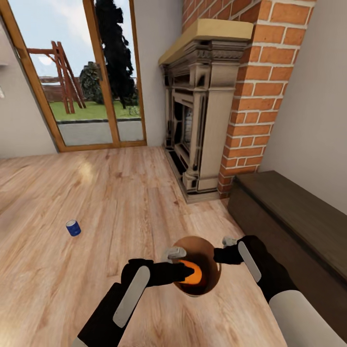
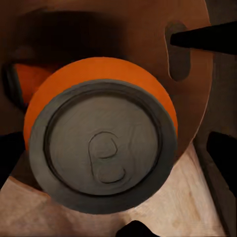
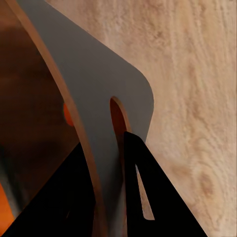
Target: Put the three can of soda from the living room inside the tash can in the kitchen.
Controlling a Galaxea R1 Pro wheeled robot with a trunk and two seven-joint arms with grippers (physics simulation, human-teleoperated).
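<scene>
Orange can (image 1: 193, 273) leaving left gripper (image 1: 185, 271) — over bin (image 1: 212, 260).

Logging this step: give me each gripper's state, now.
Left gripper: open, letting go of an orange soda can, over the trash can.
Right gripper: shut on the trash can's rim.

Brick fireplace (image 1: 207, 111) beside a dark bench (image 1: 294, 217) — glass doors (image 1: 86, 72) beyond wood floor (image 1: 96, 202).

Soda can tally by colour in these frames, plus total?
Orange: 2, one orange can at the left pincer above the trash can, another orange can inside it.
Blue: 1, the blue can on the floor.
Total: 3
</scene>
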